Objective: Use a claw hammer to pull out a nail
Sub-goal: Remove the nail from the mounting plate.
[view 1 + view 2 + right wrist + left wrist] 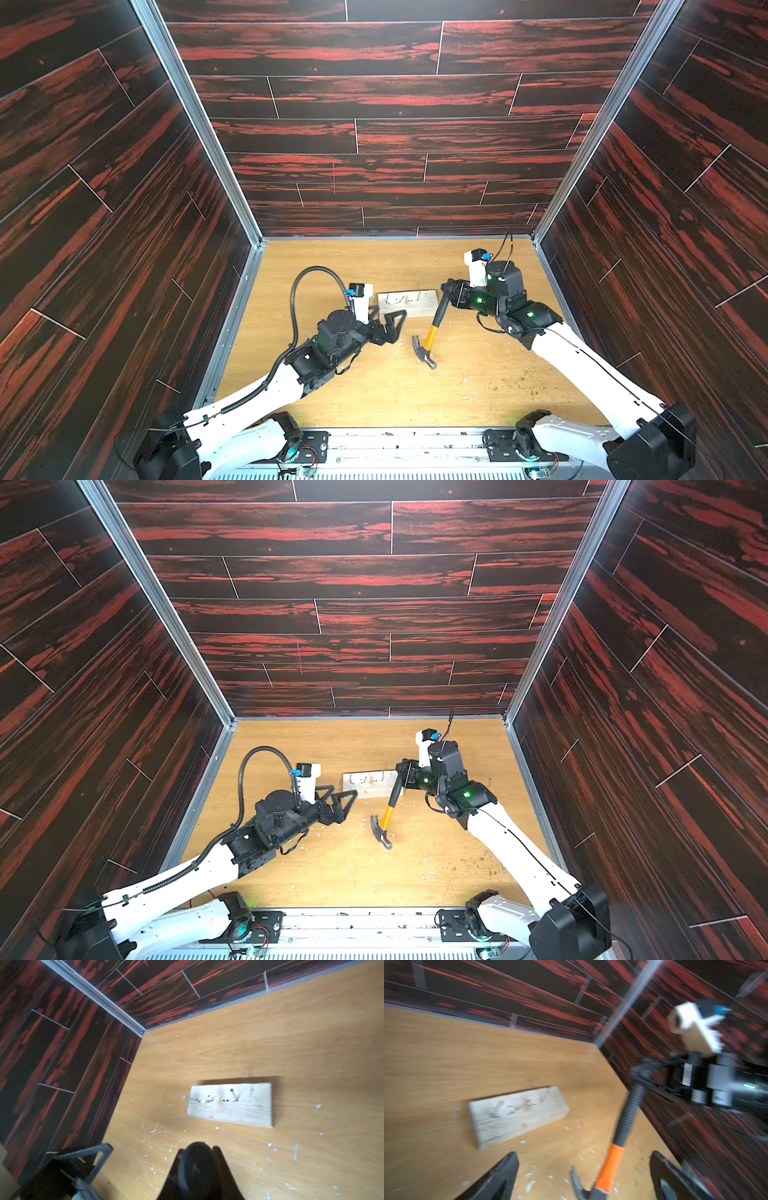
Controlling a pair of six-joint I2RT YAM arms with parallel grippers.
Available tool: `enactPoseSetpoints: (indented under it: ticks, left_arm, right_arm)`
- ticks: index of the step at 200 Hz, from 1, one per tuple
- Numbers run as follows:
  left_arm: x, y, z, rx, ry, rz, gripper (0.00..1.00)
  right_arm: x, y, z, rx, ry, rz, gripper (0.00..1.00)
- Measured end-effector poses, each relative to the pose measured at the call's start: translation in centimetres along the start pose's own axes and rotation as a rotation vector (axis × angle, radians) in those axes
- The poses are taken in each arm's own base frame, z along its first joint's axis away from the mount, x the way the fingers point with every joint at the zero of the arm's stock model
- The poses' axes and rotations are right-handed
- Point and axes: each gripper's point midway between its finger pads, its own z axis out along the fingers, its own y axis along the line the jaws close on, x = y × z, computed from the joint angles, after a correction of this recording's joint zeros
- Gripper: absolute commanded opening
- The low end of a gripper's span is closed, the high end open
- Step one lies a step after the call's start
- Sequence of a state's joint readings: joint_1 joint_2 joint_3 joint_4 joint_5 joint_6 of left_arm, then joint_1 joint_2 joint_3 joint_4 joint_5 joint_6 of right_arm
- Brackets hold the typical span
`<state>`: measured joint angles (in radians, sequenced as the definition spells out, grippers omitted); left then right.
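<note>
Right wrist view: claw hammer [195, 1167] foreground; nailed board [230, 1109] beyond; chips [154, 1130] scattered.

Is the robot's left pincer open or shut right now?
Open. In the left wrist view the left gripper has its fingers far apart; the hammer passes between them, touching neither.

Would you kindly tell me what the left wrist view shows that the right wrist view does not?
Only the left wrist view: the hammer, orange neck and claw, with the right gripper shut on its black handle. Only the right wrist view: the handle's butt end, and a leaning nail sharp enough to show its head. Both: the pale wooden block lying on the chip-strewn table.
</note>
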<state>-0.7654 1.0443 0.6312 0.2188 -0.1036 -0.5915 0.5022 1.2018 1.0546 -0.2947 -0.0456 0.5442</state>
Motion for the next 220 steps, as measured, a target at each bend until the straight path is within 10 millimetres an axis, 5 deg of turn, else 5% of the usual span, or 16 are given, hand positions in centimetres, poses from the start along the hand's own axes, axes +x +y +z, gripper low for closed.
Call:
enactPoseSetpoints:
  ticks: [33,57,154,220]
  left_arm:
    - [2.1,5.8,2.3,-0.261,0.087,-0.025,0.97]
    - [4.0,7.9,3.2,-0.344,0.15,-0.028,0.97]
    - [6.5,12.0,5.7,-0.409,0.253,-0.15,0.89]
    - [7.3,11.1,9.1,-0.34,0.34,-0.196,0.83]
  right_arm:
    - [-2.8,0.1,0.7,0.1,-0.027,-0.048,0.0]
    - [-3.7,0.3,2.0,0.197,-0.023,-0.116,0.0]
    - [-4.1,0.5,3.6,0.312,-0.032,-0.214,0.0]
    - [-4.9,1.0,5.7,0.328,-0.052,-0.227,0.0]
